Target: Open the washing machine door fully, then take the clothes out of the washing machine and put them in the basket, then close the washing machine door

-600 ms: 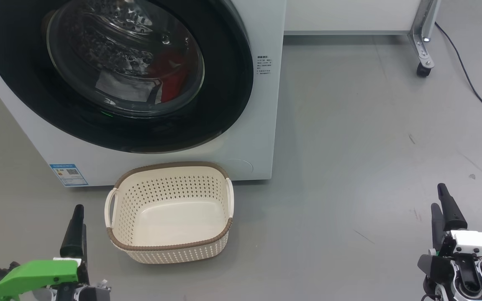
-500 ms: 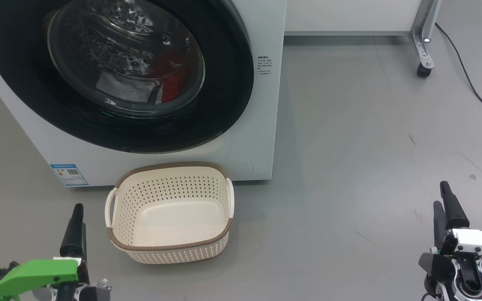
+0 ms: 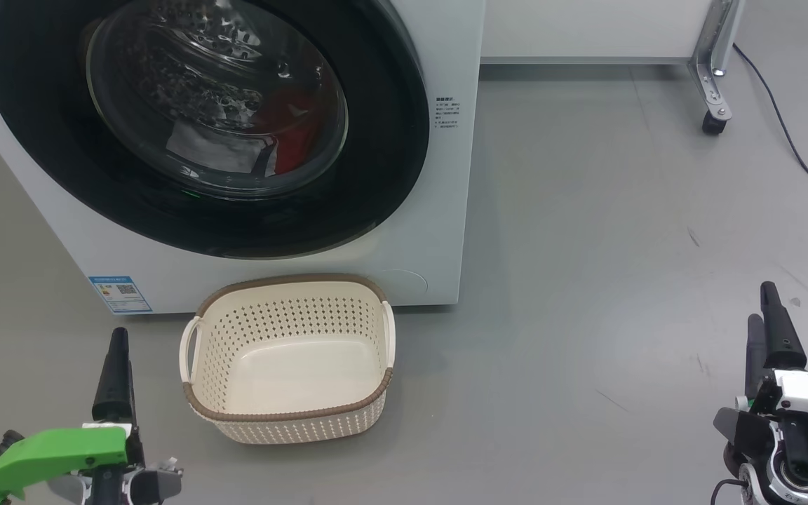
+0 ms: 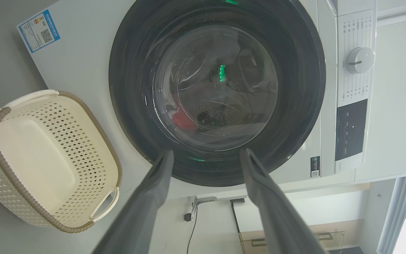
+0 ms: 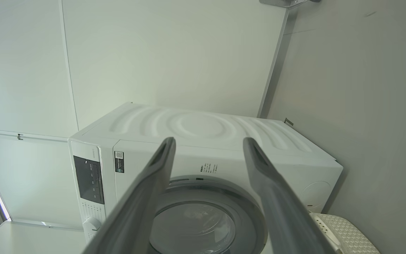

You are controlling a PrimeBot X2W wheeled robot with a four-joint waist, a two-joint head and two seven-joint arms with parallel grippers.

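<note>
Head view: washing machine door is shut on the washing machine, clothes inside behind the glass (1 red, 1 white). Basket sits empty just in front of the machine. Left gripper and right gripper are both spread, holding nothing, apart from the machine. Step 1 is the door: I think approach slow, hook the rim at handle side (which side, cannot tell), pull in an arc.

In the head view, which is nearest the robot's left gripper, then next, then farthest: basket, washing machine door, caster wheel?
From the left gripper:
1. basket, on the floor just right of it.
2. washing machine door, ahead and higher.
3. caster wheel, far back right.
</note>
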